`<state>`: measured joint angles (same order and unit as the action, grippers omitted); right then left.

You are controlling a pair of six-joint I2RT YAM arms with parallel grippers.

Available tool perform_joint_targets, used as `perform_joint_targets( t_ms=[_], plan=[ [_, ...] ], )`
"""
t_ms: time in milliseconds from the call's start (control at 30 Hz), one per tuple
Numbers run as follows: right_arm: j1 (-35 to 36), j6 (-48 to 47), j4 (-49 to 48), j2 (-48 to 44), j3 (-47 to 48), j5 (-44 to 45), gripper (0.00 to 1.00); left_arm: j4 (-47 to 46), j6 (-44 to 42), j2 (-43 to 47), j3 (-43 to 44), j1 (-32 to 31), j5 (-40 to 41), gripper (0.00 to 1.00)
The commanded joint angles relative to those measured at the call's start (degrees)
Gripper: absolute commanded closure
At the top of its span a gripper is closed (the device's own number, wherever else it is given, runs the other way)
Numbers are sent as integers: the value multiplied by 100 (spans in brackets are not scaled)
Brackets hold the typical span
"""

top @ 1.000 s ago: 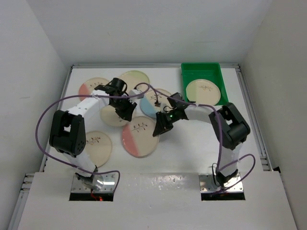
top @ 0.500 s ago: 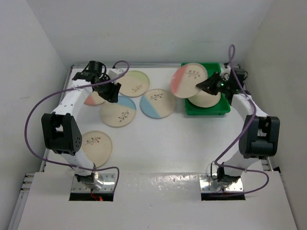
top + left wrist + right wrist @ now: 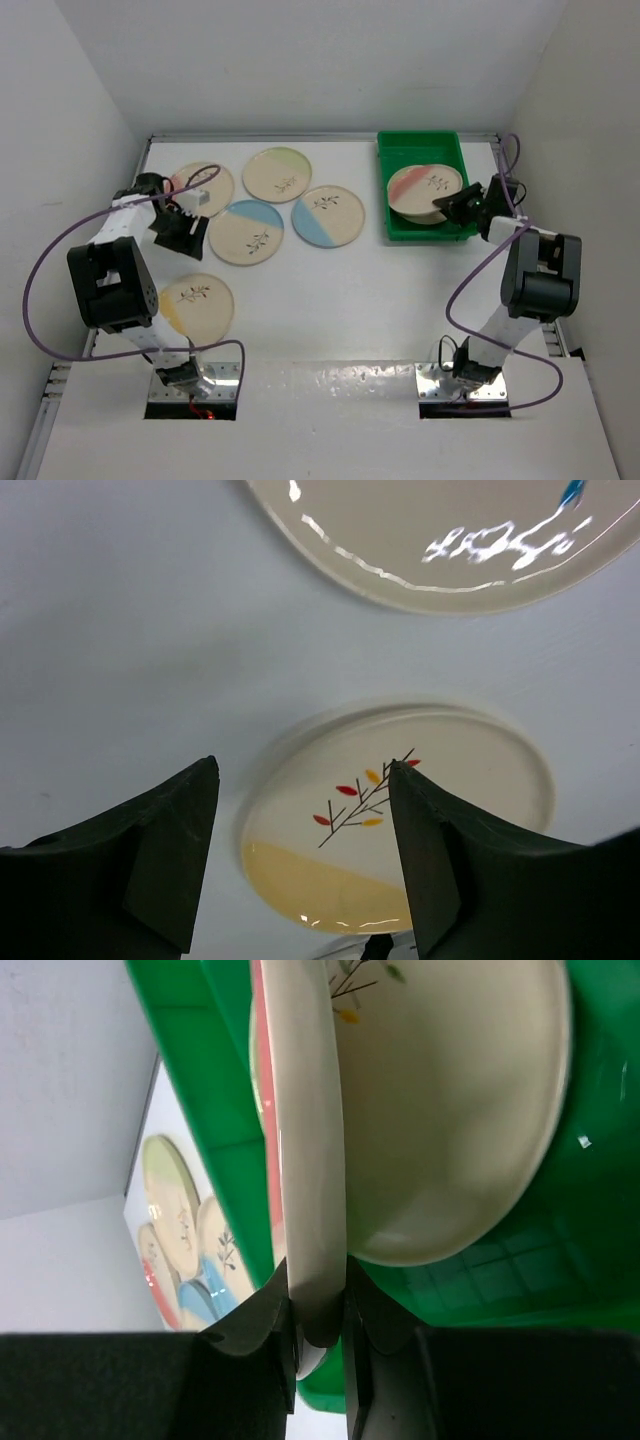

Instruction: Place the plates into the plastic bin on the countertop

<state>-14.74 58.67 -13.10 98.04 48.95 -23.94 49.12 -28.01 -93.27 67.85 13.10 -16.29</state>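
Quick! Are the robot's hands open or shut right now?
Left end effector: open, holding nothing.
Right end effector: closed on the rim of a pink-and-cream plate at the green bin.

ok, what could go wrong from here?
1. The right gripper pinches the pink plate by its rim, tilted over the cream plate in the bin; if released like this, it may clatter down.
2. The left gripper is open toward the yellow plate, which lies flat on the countertop; the plate may skid when grabbed.
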Motion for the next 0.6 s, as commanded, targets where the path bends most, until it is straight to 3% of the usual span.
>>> perform_joint_targets(
  t_ms=[0, 67, 267, 433, 567],
  plan=[
    [68, -31, -676, 66, 308, -146, 100, 27, -415, -33, -175, 349, 30, 29],
    [59, -40, -510, 303, 413, -146, 90, 27, -503, -225, -246, 517, 30, 28],
    [59, -462, 1291, 936, 1203, 372, 60, -148, -732, -437, -422, 763, 153, 24],
    [182, -1181, 2476, 1156, 1722, 864, 54, -149, -925, -630, -607, 764, 276, 24],
    [323, -1630, 3224, 1139, 2232, 1408, 32, -297, -978, -631, -826, 764, 504, 24]
  ],
)
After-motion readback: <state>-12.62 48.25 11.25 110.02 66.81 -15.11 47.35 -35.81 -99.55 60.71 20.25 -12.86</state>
